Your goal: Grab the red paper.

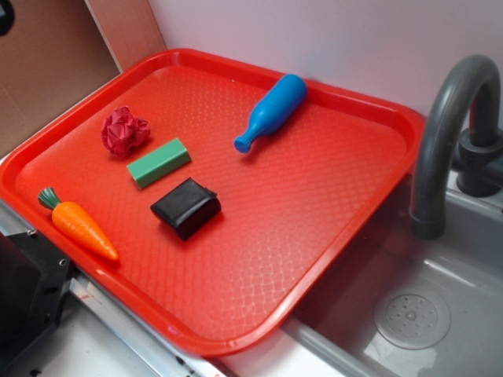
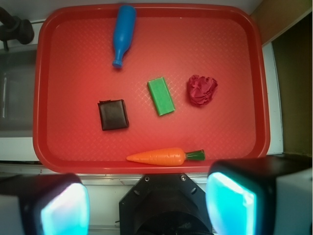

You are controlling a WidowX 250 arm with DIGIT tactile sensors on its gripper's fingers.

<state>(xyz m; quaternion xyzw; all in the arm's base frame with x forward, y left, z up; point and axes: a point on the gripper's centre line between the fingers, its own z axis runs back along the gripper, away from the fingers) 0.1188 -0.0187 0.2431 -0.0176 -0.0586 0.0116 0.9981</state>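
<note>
Exterior view: the crumpled red paper (image 1: pixel 124 130) sits on the red tray (image 1: pixel 330 196) beside a green block (image 1: pixel 159 162); no gripper shows.

Wrist view: the gripper (image 2: pixel 146 203) hangs wide open and empty above the tray's near rim. The paper (image 2: pixel 201 90), roughly round with no clear long axis, lies ahead, slightly right.

A: Light's looking pretty even and bright in both views. Objects on the red tray (image 1: pixel 330 236) are only casting small soft shadows.

B: Yeah, though in the wrist view the claw fingers (image 2: pixel 230 205) are sitting totally out of focus, glowing cyan up close.
</note>
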